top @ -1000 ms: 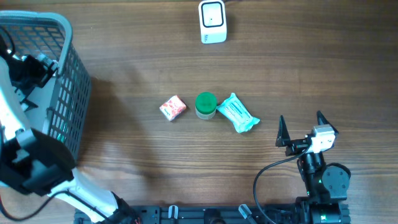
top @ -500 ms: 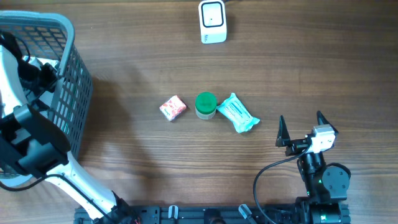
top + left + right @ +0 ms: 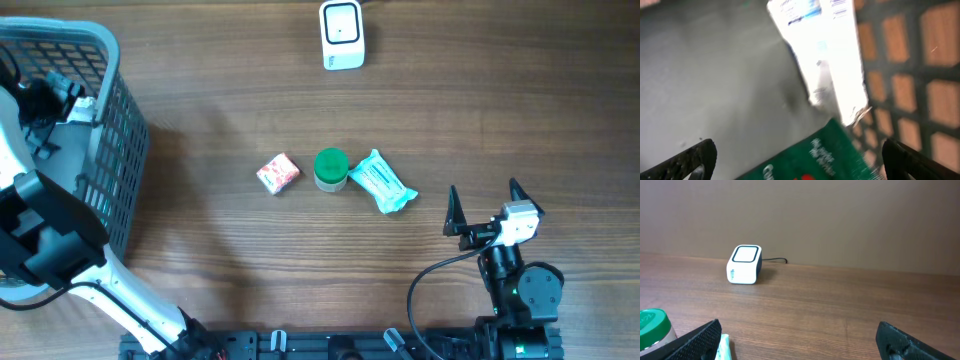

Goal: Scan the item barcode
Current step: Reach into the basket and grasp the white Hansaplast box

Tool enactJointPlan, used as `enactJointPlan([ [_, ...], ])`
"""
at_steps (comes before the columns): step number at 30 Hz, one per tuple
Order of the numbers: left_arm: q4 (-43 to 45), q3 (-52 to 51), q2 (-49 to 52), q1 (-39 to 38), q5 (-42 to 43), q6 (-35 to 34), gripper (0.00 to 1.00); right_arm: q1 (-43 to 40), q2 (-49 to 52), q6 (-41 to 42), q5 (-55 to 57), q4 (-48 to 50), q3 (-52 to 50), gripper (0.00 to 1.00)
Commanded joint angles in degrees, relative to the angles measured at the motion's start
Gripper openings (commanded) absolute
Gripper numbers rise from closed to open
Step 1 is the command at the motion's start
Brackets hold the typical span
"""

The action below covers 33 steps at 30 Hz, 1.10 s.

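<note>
My left gripper [image 3: 800, 162] hangs open inside the grey basket [image 3: 122, 160], its jaws spread wide and nothing between them. Just under it lies a green packet [image 3: 826, 152] with white lettering. Beyond that a white box [image 3: 822, 47] with a barcode near its top end leans against the basket's mesh wall. The white scanner [image 3: 341, 35] stands at the table's far edge, also in the right wrist view [image 3: 744, 264]. My right gripper [image 3: 485, 208] rests open near the front right, facing the scanner and holding nothing.
Mid-table stand a small pink box [image 3: 278, 173], a green-lidded jar [image 3: 331, 169] and a teal packet [image 3: 382, 182] in a row. The jar [image 3: 652, 325] and the packet [image 3: 722, 345] show at the left of the right wrist view. The scanner's cable trails off behind it.
The left arm has shifted inside the basket, its gripper moving a little toward the far side. The right arm and the table items have not moved.
</note>
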Motion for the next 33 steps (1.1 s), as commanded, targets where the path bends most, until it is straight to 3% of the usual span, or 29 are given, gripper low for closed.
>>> enactJointPlan([
  [1, 3.0, -0.2, 1.2, 0.0, -0.4, -6.1, 1.0, 0.2, -0.2, -1.1, -0.9, 0.3, -0.1, 1.0],
  [10, 5.6, -0.2, 5.3, 0.0, -1.9, -8.4, 1.0, 0.2, -0.2, -1.1, -0.9, 0.3, -0.1, 1.0],
  [15, 7.8, -0.2, 7.8, 0.0, -1.8, -8.4, 0.91, 0.2, -0.2, -1.0, -0.9, 0.3, -0.1, 1.0],
  [17, 8.0, -0.2, 8.5, 0.0, -1.9, -8.4, 0.82, 0.2, -0.2, -1.1, -0.9, 0.3, -0.1, 1.0],
  [23, 8.4, -0.2, 10.5, 0.0, -1.9, -8.4, 0.69, 0.2, -0.2, -1.1, -0.9, 0.3, -0.1, 1.0],
  [26, 8.2, -0.2, 12.2, 0.0, -1.9, -8.4, 0.45, 0.2, -0.2, -1.0, -0.9, 0.3, -0.1, 1.0],
  [27, 7.6, -0.3, 12.7, 0.0, -1.9, -8.4, 0.45, 0.2, -0.2, -1.1, -0.9, 0.3, -0.1, 1.0],
  [28, 6.4, -0.3, 12.7, 0.0, -1.9, -8.4, 0.57, 0.2, -0.2, -1.0, -0.9, 0.3, -0.1, 1.0],
  [29, 4.9, -0.3, 12.7, 0.0, -1.9, -8.4, 0.86, 0.2, -0.2, -1.1, -0.9, 0.3, -0.1, 1.0],
  [30, 3.9, -0.3, 12.7, 0.0, -1.9, -8.4, 1.0, 0.2, -0.2, -1.1, -0.9, 0.3, -0.1, 0.99],
  [33, 2.2, -0.3, 12.7, 0.1, -1.9, -8.5, 1.0, 0.2, -0.2, -1.0, -0.9, 0.3, -0.1, 1.0],
])
